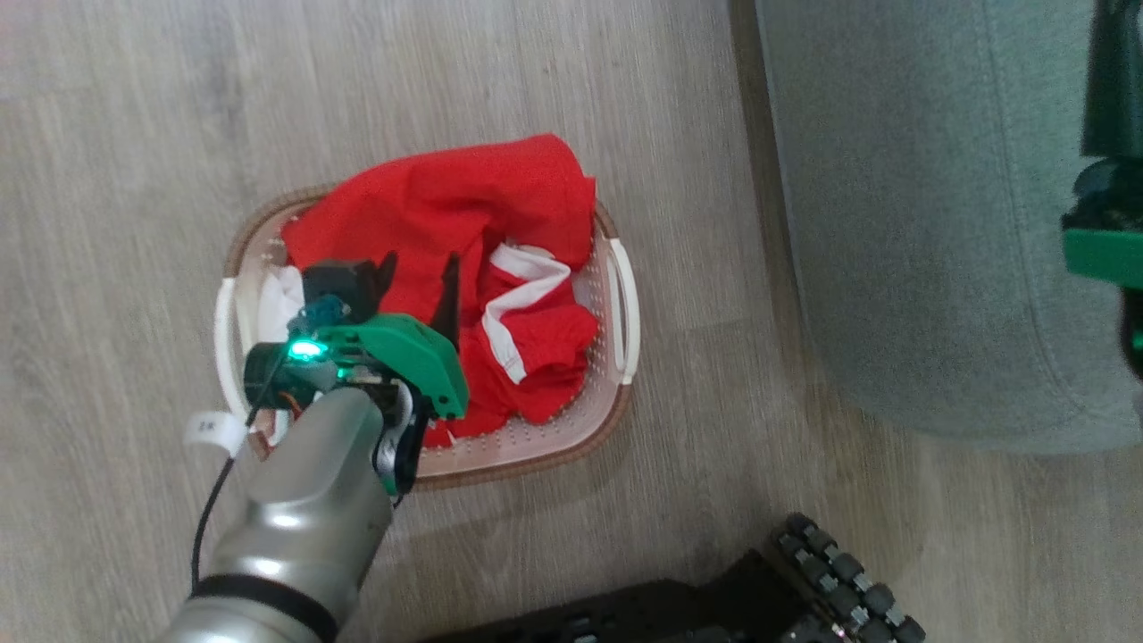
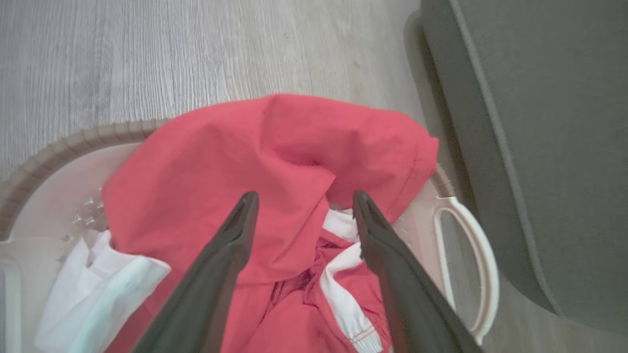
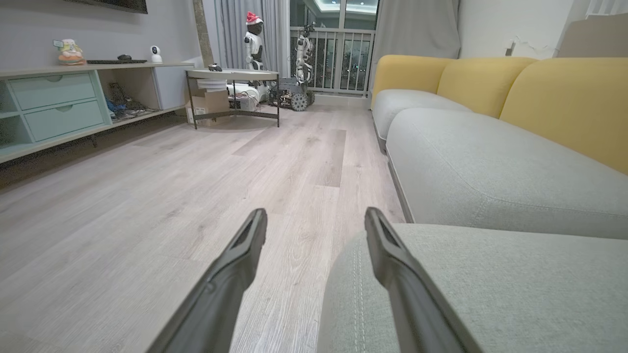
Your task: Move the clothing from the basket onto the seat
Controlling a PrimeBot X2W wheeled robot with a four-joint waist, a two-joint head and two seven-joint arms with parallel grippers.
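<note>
Hanging open and empty over the basket, left pincer hasn't got any clothing onto the seat yet.

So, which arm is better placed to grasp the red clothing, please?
Left arm: jaws open over the red fabric clothing in the white plastic basket; right arm is over the grey-green fabric seat.

You'll find nothing here that reads cleanly. The one candidate is a small white tag wrapped on the black cable, just beside the near-left rim of the basket. It carries a few dark characters (two, perhaps), too blurred to make out.
</note>
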